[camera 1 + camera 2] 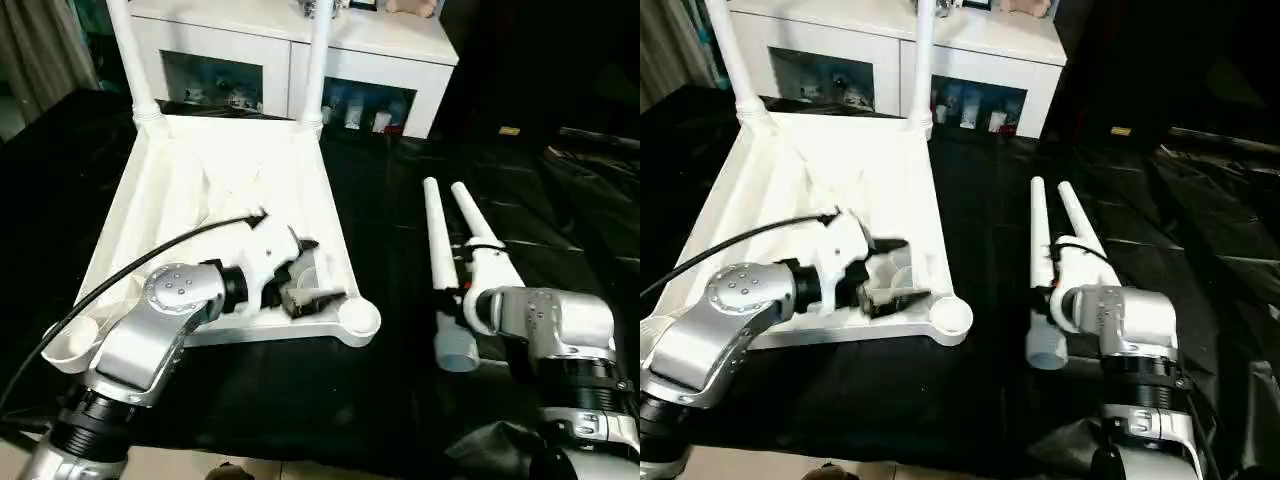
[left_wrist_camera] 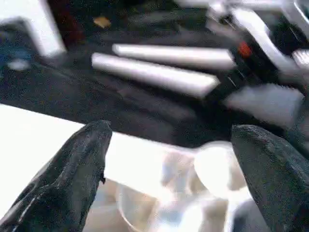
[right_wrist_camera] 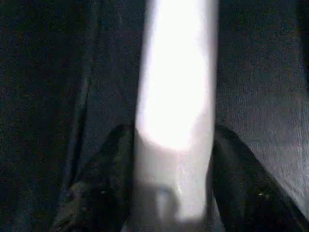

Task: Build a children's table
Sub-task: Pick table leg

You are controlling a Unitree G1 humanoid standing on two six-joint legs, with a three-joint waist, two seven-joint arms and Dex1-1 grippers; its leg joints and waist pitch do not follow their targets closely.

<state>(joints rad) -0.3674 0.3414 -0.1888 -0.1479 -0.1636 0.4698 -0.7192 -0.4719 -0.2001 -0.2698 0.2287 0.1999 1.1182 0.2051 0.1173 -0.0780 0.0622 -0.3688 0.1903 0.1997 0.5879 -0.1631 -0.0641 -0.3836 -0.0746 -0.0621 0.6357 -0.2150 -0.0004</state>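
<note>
**A:** Black cloth [image 1: 400, 330] covers the whole work surface, with a white glass-door cabinet [image 1: 300, 60] behind it at twelve o'clock. Where is the table itself?

**B:** Its tabletop [image 1: 180, 190] lies upside down at about ten o'clock, ribs facing up. Two legs [image 1: 135, 60] already stand in the far corner sockets. Two loose legs [image 1: 438, 235] lie side by side on the cloth at two o'clock. That makes four legs and one top.

**A:** And the grippers?

**B:** The left gripper [image 1: 305, 275] hangs over the top's near edge, fingers [image 2: 82, 159] spread wide, holding nothing. The empty near-right socket [image 1: 358, 318] sits just beside it. The right gripper [image 3: 174, 193] has a black finger on either side of one loose leg [image 3: 176, 96] near its thick end. Whether it presses yet, I cannot tell.

**A:** How will a leg handle?

**B:** I would guess light, stiff and hollow. Smooth plastic may slip or roll, and the taper could let it slide out. Gripping near the thick end, square across the tube, looks safest. It also leaves the end free to go into the socket.
</note>
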